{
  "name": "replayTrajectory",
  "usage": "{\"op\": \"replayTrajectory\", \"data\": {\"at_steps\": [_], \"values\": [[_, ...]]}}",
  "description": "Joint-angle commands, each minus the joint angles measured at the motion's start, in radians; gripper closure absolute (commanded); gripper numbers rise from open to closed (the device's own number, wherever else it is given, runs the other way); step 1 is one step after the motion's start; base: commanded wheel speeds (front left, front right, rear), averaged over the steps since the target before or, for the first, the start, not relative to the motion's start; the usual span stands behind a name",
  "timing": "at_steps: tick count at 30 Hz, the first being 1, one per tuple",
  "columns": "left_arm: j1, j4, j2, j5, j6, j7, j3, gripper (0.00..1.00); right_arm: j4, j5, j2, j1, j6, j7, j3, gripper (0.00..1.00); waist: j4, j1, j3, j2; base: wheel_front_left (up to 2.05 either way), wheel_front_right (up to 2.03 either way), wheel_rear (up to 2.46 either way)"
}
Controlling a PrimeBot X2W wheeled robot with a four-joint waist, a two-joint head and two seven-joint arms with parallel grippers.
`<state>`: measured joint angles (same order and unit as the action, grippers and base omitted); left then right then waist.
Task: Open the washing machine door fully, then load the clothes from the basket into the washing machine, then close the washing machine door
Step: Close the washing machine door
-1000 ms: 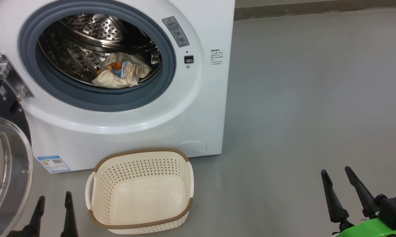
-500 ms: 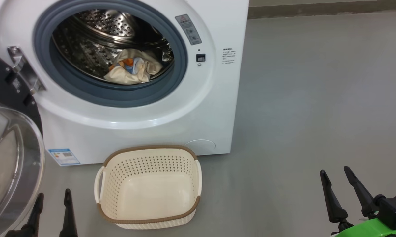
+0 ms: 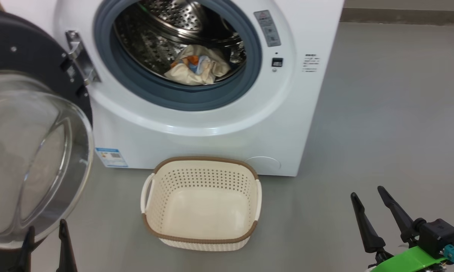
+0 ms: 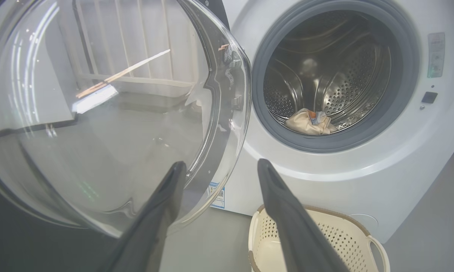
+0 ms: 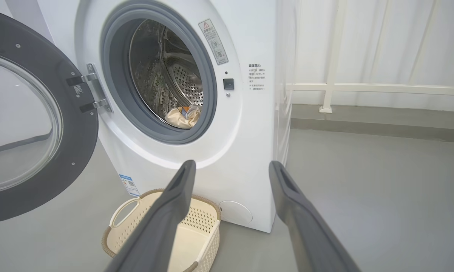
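My head camera has swung left in the last second; nothing itself has moved. The washing machine door (image 3: 30,143) hangs wide open, its glass bowl just beyond my left gripper (image 3: 46,234). The basket (image 3: 200,240) stands empty at the foot of the washing machine (image 3: 212,143), and the clothes (image 3: 196,70) lie at the drum's bottom, so I judge taking them out comes next. The left and right gripper (image 3: 367,192) fingers are spread, holding nothing.

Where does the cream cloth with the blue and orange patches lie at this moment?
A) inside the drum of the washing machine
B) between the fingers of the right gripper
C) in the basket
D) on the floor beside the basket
A: the cream cloth rests at the bottom of the steel drum, and the basket has no cloth in it.
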<state>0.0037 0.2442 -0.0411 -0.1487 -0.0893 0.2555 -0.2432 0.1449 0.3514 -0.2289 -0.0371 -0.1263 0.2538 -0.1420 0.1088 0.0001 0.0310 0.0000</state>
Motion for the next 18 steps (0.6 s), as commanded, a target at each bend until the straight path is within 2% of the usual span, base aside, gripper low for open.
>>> {"op": "replayTrajectory", "data": {"at_steps": [1,18], "values": [[-0.009,-0.034,-0.01,-0.014,0.009,0.006,-0.035,0.0,-0.021,-0.001,-0.027,0.043,-0.004,0.008,-0.035,0.0,0.062,-0.0001,0.015,0.0,0.0,0.0,0.0],[-0.012,-0.012,-0.009,-0.09,0.043,0.006,-0.006,0.0,-0.005,0.007,-0.053,0.099,-0.004,0.008,-0.113,0.0,0.255,-0.0001,0.052,0.0,0.0,0.0,0.0]]}}
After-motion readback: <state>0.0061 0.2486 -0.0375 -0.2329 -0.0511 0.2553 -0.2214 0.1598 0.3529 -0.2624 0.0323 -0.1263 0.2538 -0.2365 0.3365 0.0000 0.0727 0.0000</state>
